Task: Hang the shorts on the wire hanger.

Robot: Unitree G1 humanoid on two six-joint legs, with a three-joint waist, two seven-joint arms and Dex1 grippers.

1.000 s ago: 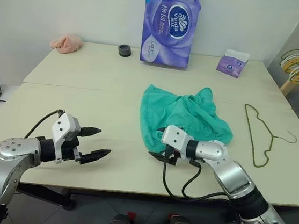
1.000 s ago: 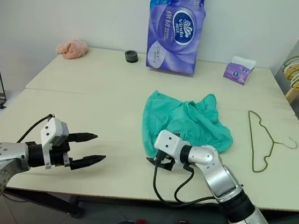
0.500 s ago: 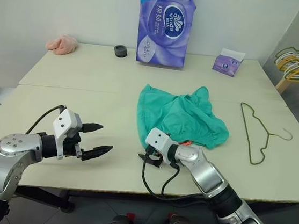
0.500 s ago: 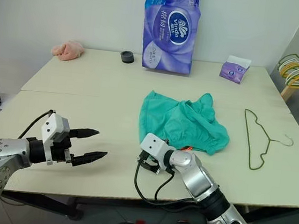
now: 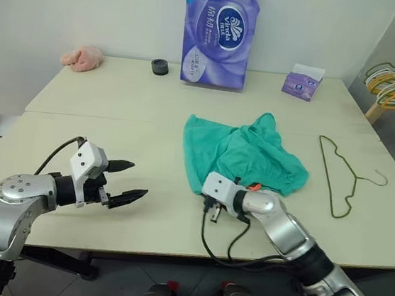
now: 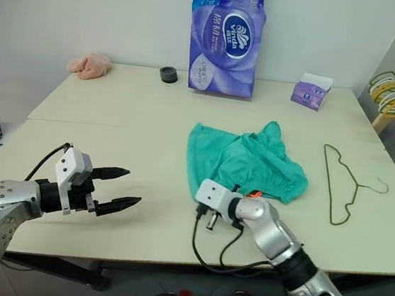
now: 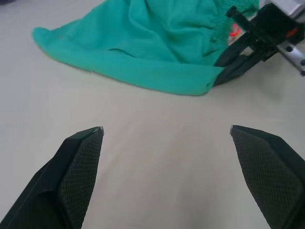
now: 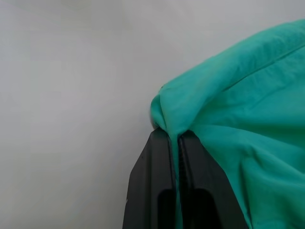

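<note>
Two grippers in play, and only one has cloth. The right gripper [image 8: 174, 143] has its black fingers pressed together on a thin fold at the near corner of the shorts [image 5: 243, 153] — the right wrist view shows teal fabric pinched up into a small peak between the closed pads. The left gripper [image 5: 127, 181] hangs over bare surface [image 5: 118, 92] well to the left of the garment, fingers spread wide and holding nothing; its own wrist view looks across at the hem of the shorts with a gap of bare surface between. The shorts lie crumpled in a heap near the middle of the surface, an orange tag [image 5: 254, 186] peeking out just beside the right gripper. The wire hanger [image 5: 342, 177] lies flat to the right of the shorts, apart from them, its hook pointing toward the surface's right edge. How will this cloth behave? Soft, light and limp, I'd say — lifted by one corner it should drape and sag, bunching rather than holding any shape, and a thin single fold could slip out of a small pinch. The gathered waistband looks like the better place to hold: thicker, with elastic to bite on, and a second grip there by the free gripper would spread the opening. The hanger looks thin, stiff and springy, lying flush on the surface, so likely fiddly to pick up.
</note>
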